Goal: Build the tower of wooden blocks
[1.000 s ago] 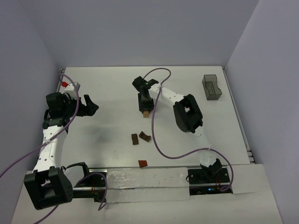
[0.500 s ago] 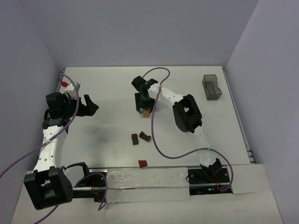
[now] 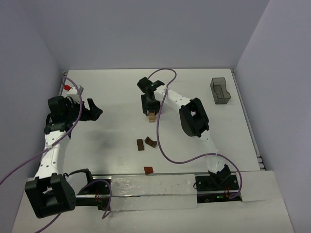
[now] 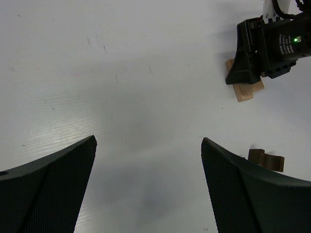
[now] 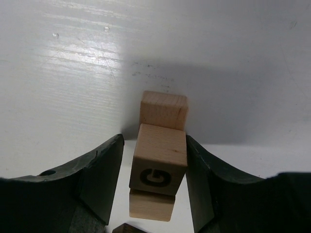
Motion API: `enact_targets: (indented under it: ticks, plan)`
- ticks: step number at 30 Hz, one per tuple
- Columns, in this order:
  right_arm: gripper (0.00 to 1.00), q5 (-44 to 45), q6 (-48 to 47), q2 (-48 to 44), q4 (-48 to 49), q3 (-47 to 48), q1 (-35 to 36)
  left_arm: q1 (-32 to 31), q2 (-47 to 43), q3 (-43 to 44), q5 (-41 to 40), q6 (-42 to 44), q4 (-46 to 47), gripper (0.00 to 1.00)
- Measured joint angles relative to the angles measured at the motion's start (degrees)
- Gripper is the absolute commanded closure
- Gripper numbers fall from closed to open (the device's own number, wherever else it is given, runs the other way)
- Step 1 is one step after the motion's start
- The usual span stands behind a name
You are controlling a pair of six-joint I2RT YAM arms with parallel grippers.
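1. Only the right wrist view shows the wood block tower (image 5: 160, 162) closely: light tan cubes at frame centre, one printed "G".
2. The right gripper (image 5: 154, 140) straddles it with jaws apart, and a sliver of table (image 5: 58, 73) shows beside the left finger.
3. From above, that gripper partly hides the tower, mid-frame.
4. The left gripper (image 4: 149, 141) is spread wide and holds nothing.
5. Three loose brown blocks (image 3: 140, 144) lie lower centre, and a grey bin (image 3: 220, 90) sits upper right.

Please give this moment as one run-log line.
left gripper: jaws open | right gripper: jaws open around wood block tower | three dark blocks loose
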Motion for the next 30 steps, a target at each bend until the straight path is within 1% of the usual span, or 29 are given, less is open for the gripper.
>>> enact_targets:
  ticks: [4,9,12,18,20,21,24,28,30]
  plan:
    - [0.49,0.3,-0.6,0.3,0.0,0.4,-0.1,0.0,0.0,0.0,0.0,0.0,0.0,0.05]
    - [0.52,0.3,-0.8,0.3,0.0,0.4,-0.3,0.0,0.0,0.0,0.0,0.0,0.0,0.05]
    - [0.56,0.4,-0.8,0.3,0.0,0.4,-0.4,0.0,0.0,0.0,0.0,0.0,0.0,0.05]
    - [0.58,0.5,-0.8,0.3,0.1,0.3,-0.4,0.0,0.0,0.0,0.0,0.0,0.0,0.04]
    - [0.54,0.5,-0.8,0.3,0.2,0.3,-0.4,0.0,0.0,0.0,0.0,0.0,0.0,0.04]
    - [0.53,0.5,-0.8,0.3,0.2,0.3,-0.4,0.0,0.0,0.0,0.0,0.0,0.0,0.04]
    - [0.35,0.5,-0.8,0.3,0.3,0.3,-0.4,0.0,0.0,0.0,0.0,0.0,0.0,0.04]
    - [0.14,-0.1,-0.5,0.3,1.0,0.3,-0.4,0.0,0.0,0.0,0.0,0.0,0.0,0.04]
    - [0.11,-0.4,-0.5,0.1,1.4,0.2,-0.3,0.0,0.0,0.0,0.0,0.0,0.0,0.04]
